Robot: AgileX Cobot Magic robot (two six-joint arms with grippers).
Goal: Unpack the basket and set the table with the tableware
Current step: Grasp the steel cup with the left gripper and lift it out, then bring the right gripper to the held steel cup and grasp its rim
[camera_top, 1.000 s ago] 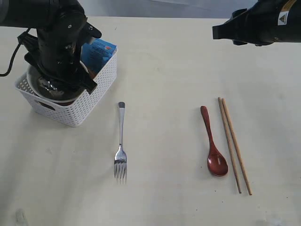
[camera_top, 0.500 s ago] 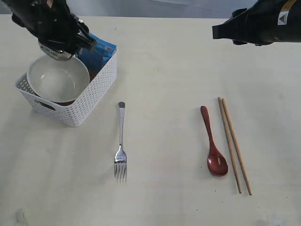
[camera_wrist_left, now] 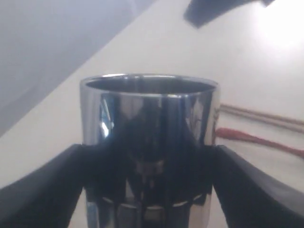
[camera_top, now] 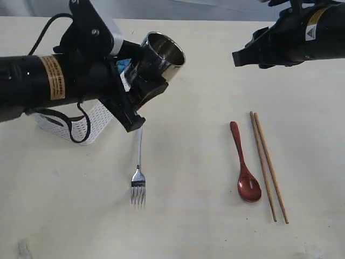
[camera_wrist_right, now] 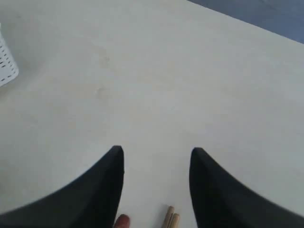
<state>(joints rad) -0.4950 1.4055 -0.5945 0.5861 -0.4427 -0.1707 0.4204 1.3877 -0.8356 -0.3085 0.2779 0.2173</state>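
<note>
While in left gripper [camera_top: 150,71], cup [camera_top: 164,53] aloft.

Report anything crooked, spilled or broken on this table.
Nothing looks spilled or damaged. Only the steel cup sits oddly: the left end effector grips it in the air over the table, tipped sideways. The fork, spoon and chopsticks lie flat, roughly parallel.
</note>
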